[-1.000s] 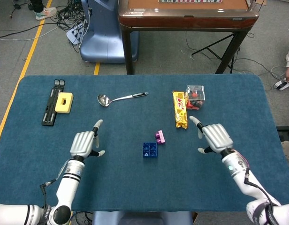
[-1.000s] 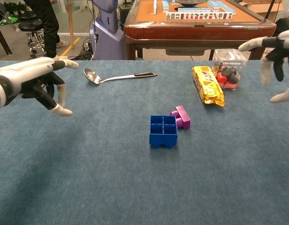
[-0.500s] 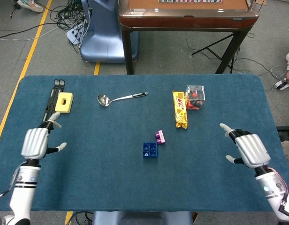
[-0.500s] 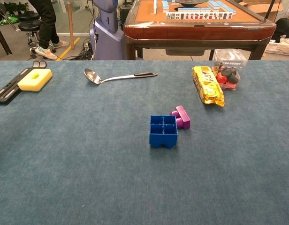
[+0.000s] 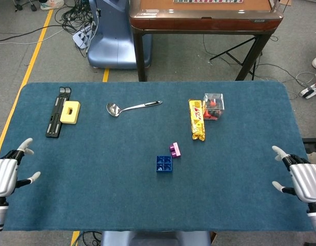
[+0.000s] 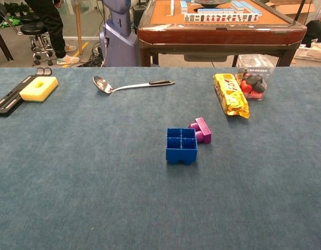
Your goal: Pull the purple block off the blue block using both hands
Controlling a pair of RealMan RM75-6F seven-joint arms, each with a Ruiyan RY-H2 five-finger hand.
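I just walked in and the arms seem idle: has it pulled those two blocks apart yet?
It looks done: the purple block lies on the cloth beside the blue block, not stacked on it. Nothing is in hand; the left hand and right hand sit open at the table's edges. Nothing appears left.

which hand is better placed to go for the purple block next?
Right, marginally. The purple block sits on the right side of the blue block. Both the right hand and left hand are open at the table edges.
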